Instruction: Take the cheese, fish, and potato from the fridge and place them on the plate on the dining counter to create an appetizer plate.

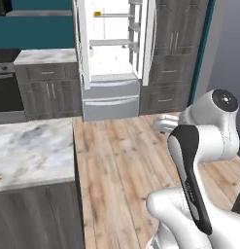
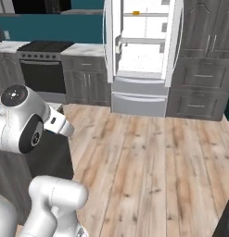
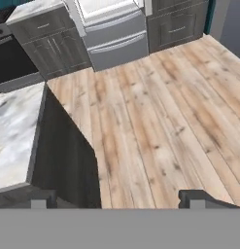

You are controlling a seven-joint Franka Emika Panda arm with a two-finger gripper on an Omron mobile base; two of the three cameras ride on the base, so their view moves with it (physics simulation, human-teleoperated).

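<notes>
Floor: light wood planks, running between counter and fridge; bare across its middle.

Fridge: tall, white and silver, set into the far wall between dark grey cabinets; both upper doors stand open, white interior showing grey shelves; two silver drawers below, closed.

Counter: grey-white marble top on a dark grey base, at the left of the left base view; its corner also fills the left of the hand view; the visible part of the top carries nothing.

Stove: black, against the far wall left of the fridge, with marble-topped cabinets beside it; teal wall above.

Arm: white with dark joints, folded near the base, well apart from the fridge, over the floor beside the counter.

Gripper: dark fingertips at the bottom of the hand view, jaws wide apart, nothing between them; pointed down at the floor.

Cheese: small orange-yellow block on the top fridge shelf, near its left side; seen also in the right base view.

Fish, potato, plate: cannot make out.
</notes>
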